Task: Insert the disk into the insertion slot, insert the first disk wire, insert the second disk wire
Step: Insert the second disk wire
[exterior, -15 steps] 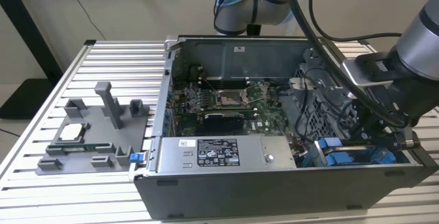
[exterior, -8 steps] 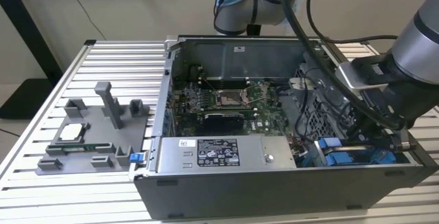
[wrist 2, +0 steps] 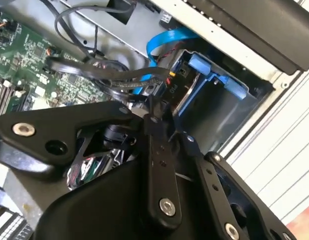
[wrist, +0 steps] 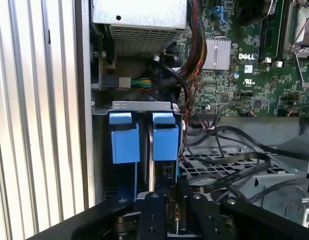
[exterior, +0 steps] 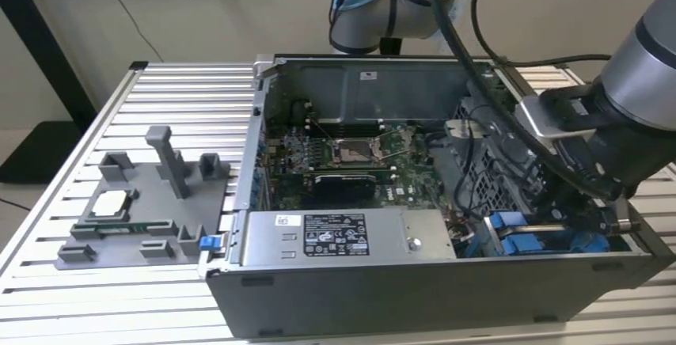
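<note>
Second wrist view: gripper [wrist 2: 157, 107] is down at the back of the disk [wrist 2: 187, 95], jaws clenched on a small black wire plug, I think; the contact is partly hidden. Disk already sits in the slot [wrist 2: 229, 85], blue carrier tabs [wrist: 144, 137] at the bay mouth in the first wrist view. To do it well: keep the plug square to the socket, push straight in, keep the loose black cables [wrist: 229, 172] clear. Beyond lies the motherboard [exterior: 349, 155].
</note>
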`<state>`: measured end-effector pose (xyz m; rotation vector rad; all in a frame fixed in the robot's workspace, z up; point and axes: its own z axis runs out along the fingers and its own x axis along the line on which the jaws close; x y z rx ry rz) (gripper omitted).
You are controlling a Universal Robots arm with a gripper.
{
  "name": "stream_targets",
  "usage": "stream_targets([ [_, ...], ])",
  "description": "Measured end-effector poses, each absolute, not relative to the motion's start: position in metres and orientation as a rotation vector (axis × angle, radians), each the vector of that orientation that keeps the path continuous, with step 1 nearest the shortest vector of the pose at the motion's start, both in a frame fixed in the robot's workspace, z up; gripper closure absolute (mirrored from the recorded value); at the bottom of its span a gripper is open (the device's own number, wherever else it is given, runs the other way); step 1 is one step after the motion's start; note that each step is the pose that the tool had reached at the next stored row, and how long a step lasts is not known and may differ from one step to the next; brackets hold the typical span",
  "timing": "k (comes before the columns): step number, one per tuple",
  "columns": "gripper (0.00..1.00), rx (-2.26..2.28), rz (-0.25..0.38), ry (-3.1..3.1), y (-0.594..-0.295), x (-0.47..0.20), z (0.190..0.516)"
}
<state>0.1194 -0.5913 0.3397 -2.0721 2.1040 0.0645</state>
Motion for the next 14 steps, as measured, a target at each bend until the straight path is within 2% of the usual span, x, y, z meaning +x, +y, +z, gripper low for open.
stream_targets([
  [7, 0.00, -2.073, 0.066, 2.105, -0.591, 0.119, 0.362],
  [14, 0.00, -2.106, 0.075, 2.142, -0.591, 0.122, 0.364],
])
